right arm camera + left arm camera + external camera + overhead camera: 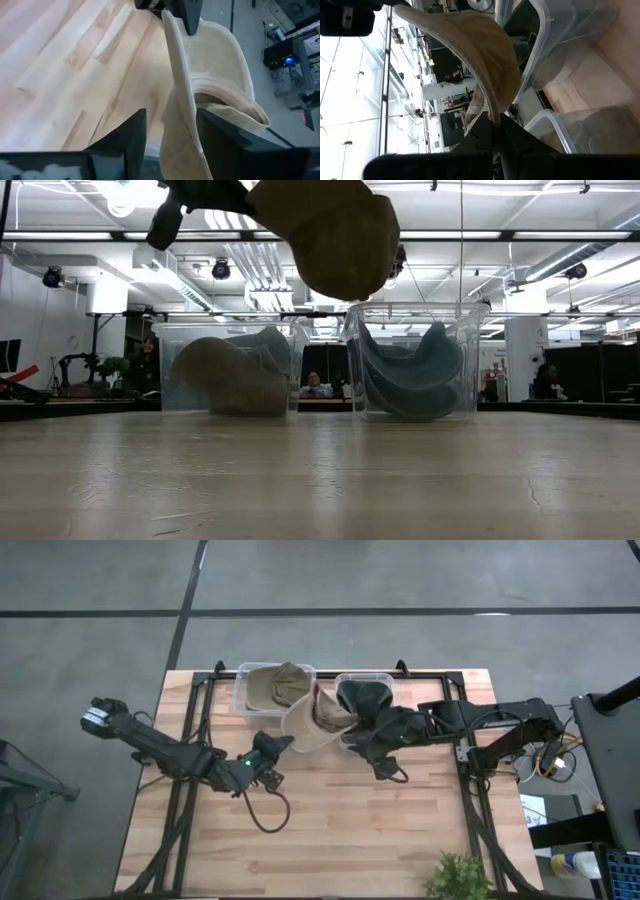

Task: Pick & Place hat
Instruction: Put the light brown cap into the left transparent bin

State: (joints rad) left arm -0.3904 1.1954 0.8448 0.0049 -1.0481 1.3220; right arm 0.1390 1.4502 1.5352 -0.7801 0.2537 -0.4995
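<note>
A tan brimmed hat (312, 720) hangs in the air near the table's far middle; it shows high up in the low view (335, 235). My left gripper (283, 743) reaches it from the table's left and is shut on its brim (470, 40). My right gripper (352, 735) comes from the right and is open. Its two fingers stand on either side of the hat's brim (185, 115); I cannot tell whether they touch it. My left gripper's fingers (192, 15) show beyond it on the same brim. My left gripper pinches the edge of the hat's brim (492, 107) between its two fingers, coming about level from the table's left. The hat is lifted clear of the table, its crown bulging away from the fingers.
Two clear bins stand at the far edge. The left one (275, 688) holds tan hats and the right one (365, 692) holds dark hats. They also show in the low view (225, 370) (415, 365). A cable loop (265, 808) hangs from my left arm. A plant (458, 875) stands at the near right.
</note>
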